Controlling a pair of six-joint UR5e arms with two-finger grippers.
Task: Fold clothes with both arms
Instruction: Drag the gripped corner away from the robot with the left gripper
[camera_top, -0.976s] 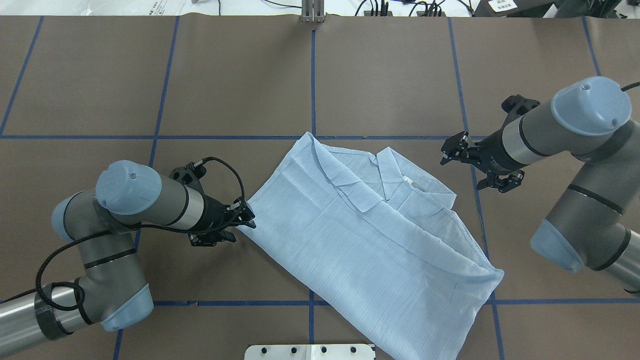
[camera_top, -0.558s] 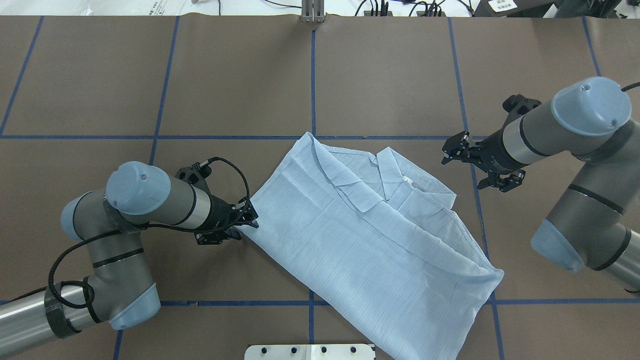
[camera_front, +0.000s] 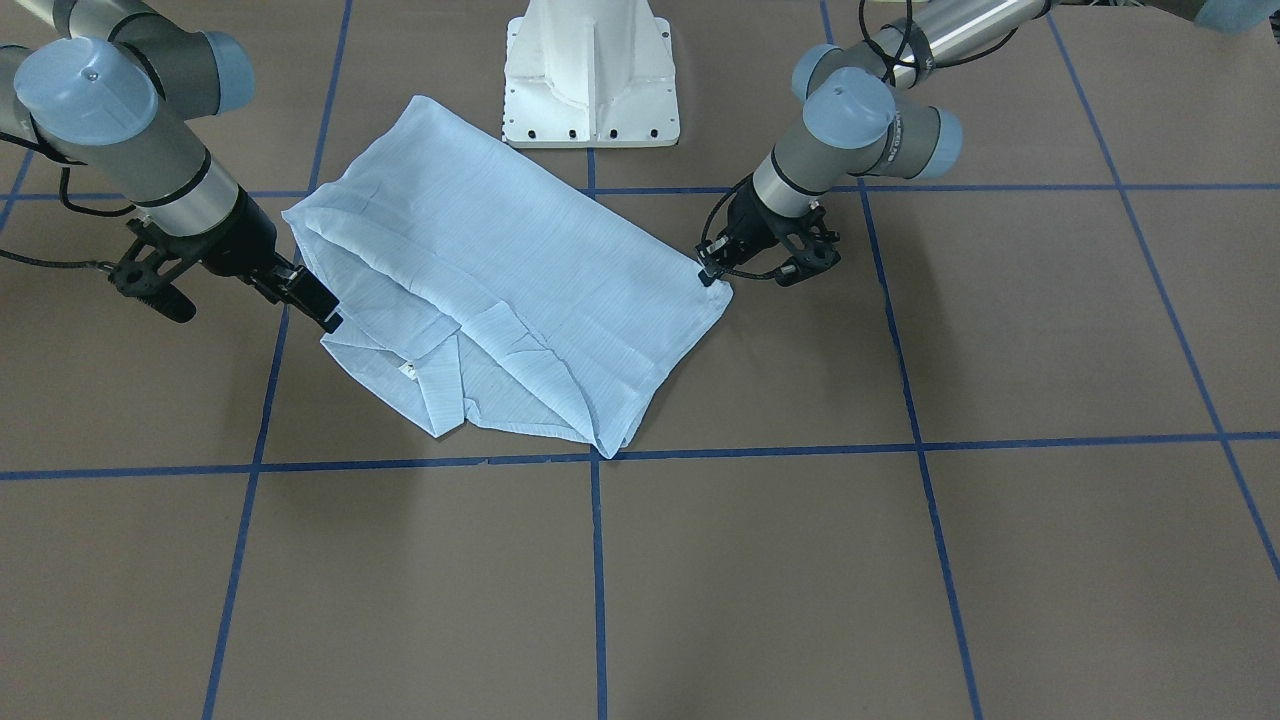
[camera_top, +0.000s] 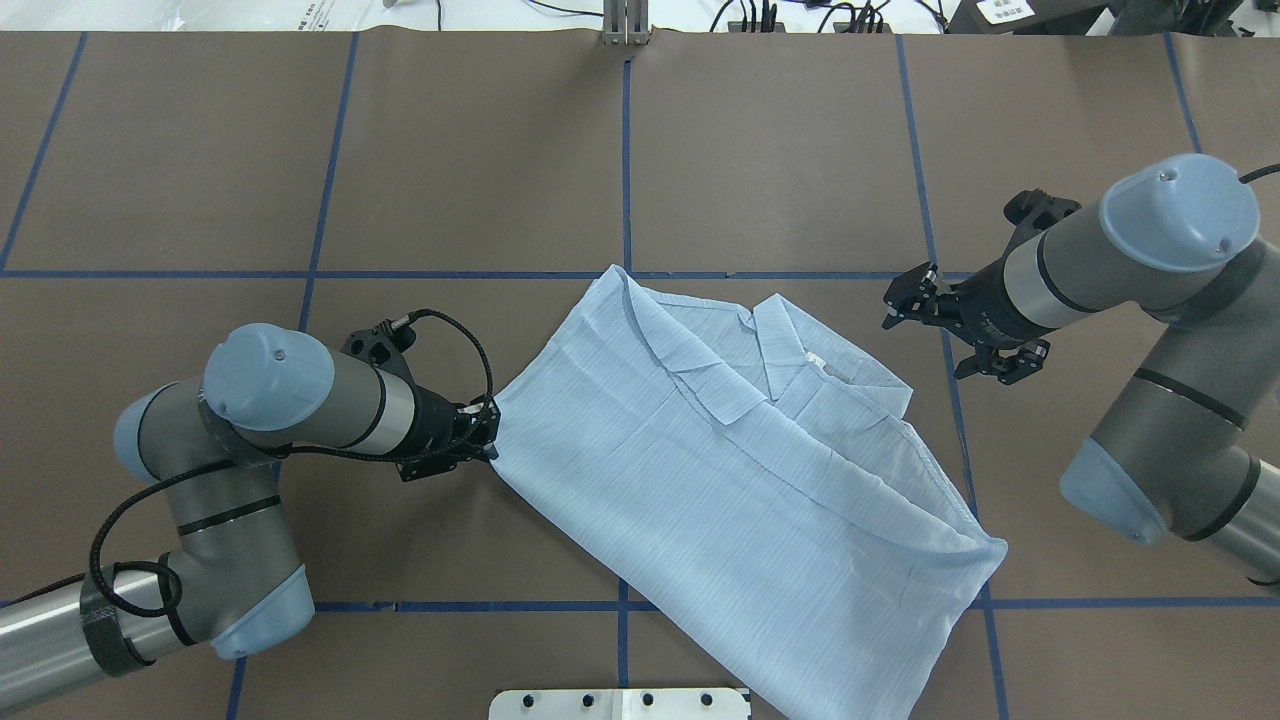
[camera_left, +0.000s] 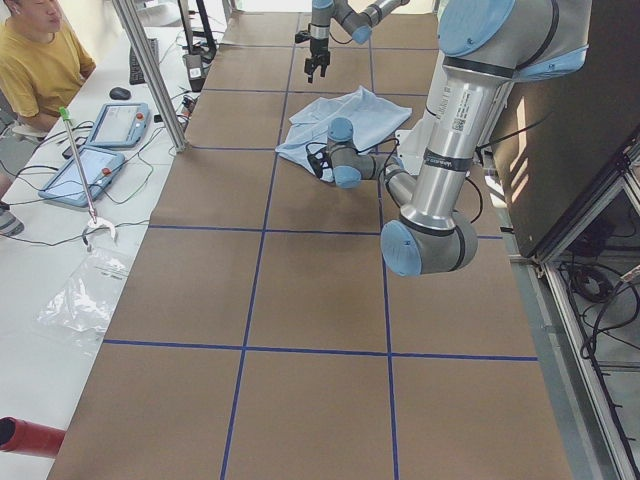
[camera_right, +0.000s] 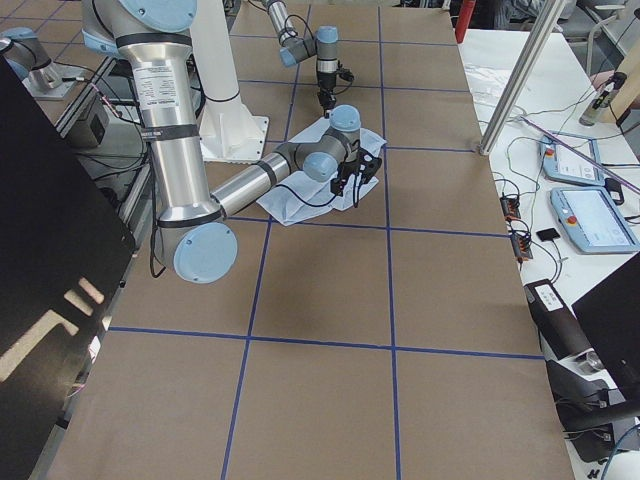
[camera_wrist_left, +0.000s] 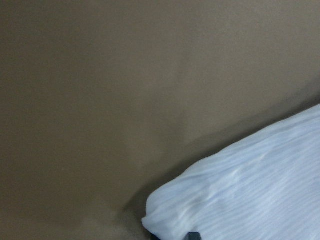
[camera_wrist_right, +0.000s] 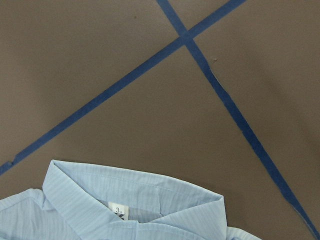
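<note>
The left claw (camera_top: 489, 435) pinches the shirt's (camera_top: 720, 480) left corner, likely to drag and turn it, while the right claw (camera_top: 925, 345) hangs wide open and empty by the collar (camera_top: 782, 340).

The shirt (camera_top: 740, 470) is seen to be thin woven cloth, matt, finely striped and softly creased. The table (camera_top: 800, 150) is covered with a matt brown, paper-like sheet, crossed by smooth blue tape (camera_top: 625, 180). The left arm (camera_top: 350, 405) is finished in satin grey metal and capped with matt pale blue plastic.

Likely a lab: tape-gridded table (camera_top: 780, 150), operator tablets (camera_left: 118, 125).
</note>
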